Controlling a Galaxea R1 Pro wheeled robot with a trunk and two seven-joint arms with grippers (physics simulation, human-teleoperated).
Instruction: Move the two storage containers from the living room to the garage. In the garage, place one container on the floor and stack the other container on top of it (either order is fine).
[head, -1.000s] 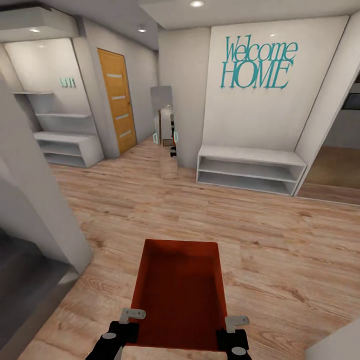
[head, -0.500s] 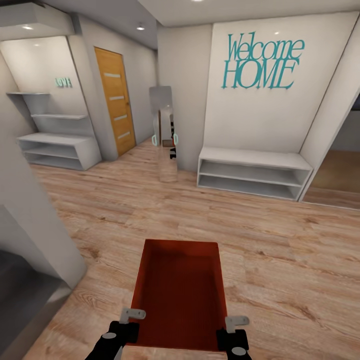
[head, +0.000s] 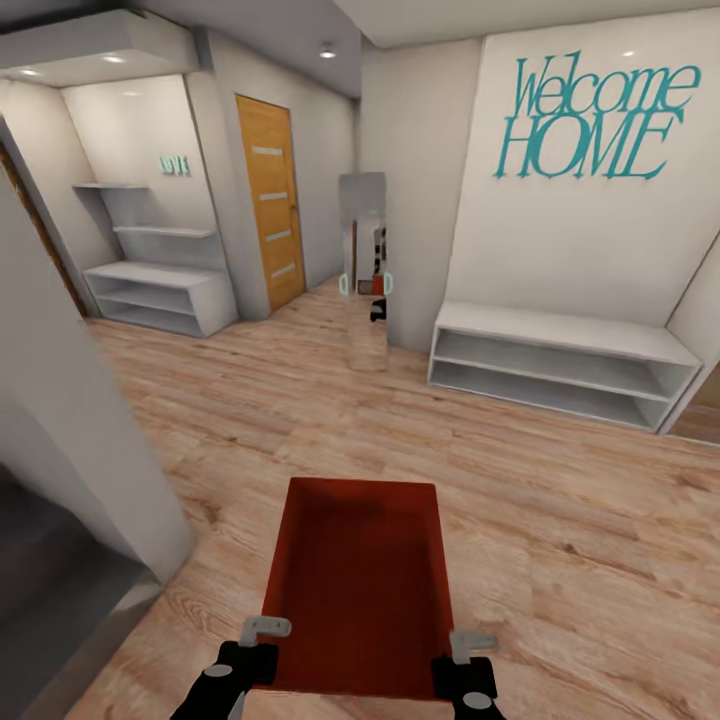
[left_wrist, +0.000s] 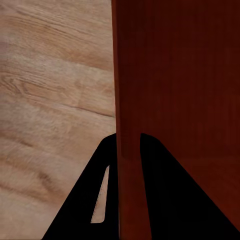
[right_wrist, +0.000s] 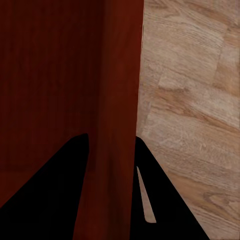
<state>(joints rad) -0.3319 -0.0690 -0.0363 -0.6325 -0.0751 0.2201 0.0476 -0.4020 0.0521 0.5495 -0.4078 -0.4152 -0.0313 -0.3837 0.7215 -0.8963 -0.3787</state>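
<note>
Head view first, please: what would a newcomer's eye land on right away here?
Probably the orange-red storage container, carried low in front above the wood-plank floor, with the left gripper and right gripper each clamped on a side wall. Next, the teal "Welcome HOME" lettering on the white wall above a low white shelf unit.

My left gripper (head: 262, 648) and right gripper (head: 470, 655) have matte black bodies with grey angled metal finger brackets.
</note>
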